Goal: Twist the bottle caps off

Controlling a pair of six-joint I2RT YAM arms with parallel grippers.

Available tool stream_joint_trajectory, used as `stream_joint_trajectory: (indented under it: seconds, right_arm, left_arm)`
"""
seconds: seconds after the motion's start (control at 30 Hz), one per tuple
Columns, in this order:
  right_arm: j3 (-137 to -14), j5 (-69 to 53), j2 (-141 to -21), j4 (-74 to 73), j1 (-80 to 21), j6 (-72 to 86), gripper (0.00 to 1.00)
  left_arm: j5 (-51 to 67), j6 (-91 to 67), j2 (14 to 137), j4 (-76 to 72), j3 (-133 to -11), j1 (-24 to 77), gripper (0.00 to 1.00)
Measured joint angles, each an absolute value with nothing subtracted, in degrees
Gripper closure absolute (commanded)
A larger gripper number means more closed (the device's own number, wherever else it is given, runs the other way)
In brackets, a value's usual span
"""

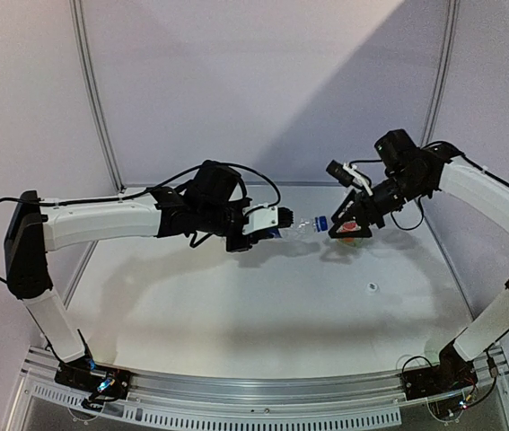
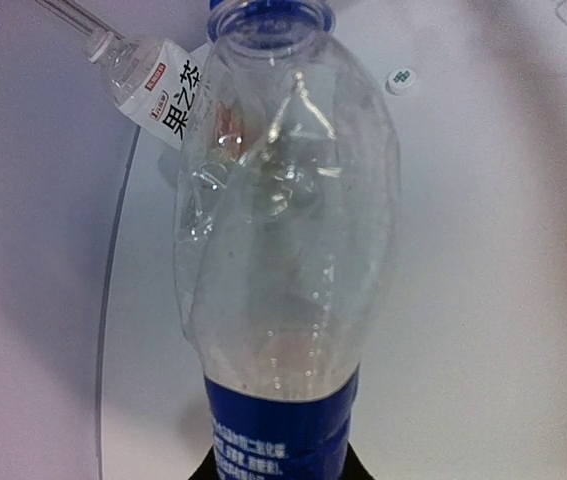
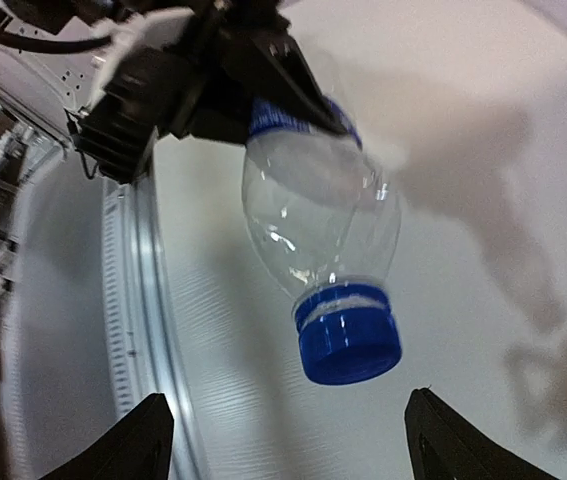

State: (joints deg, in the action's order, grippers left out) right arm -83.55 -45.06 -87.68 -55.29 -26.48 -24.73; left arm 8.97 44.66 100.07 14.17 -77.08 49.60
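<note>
Left fingers [image 3: 268, 90] are clamped round the blue-labelled body of the slim bottle [image 3: 318, 220], holding it out level above the bench [image 1: 236, 305] with the neck aimed straight across at the other arm. That braces it so it can't spin when the cap is twisted. And there's the blue cap [image 3: 348, 345], on the neck, sitting between the right fingers [image 3: 148, 445], which stand wide apart and touch nothing. They're lined up either side of it, ready to close, I'd say. Down on the bench the white cap [image 1: 372, 287] lies loose and the second bottle [image 2: 148, 85] stands upright, so that one looks done.
</note>
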Motion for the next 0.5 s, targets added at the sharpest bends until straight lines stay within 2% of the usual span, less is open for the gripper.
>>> stream_joint_trajectory:
  seconds: [0.17,0.33,0.5]
  right_arm:
    - [-81.4,-53.0,-90.8,-57.3,-24.6,-10.7,0.26]
    - [-78.6,-61.1,-91.2,-49.1,-21.4,5.6,0.30]
    - [-77.9,-64.1,-93.4,-43.7,-20.9,15.5,0.33]
  left_arm:
    - [8.3,45.8,100.1,13.6,-77.1,49.6,1.00]
    - [8.3,46.2,100.1,13.5,-77.1,49.6,1.00]
    - [8.3,46.3,100.1,13.5,-77.1,49.6,1.00]
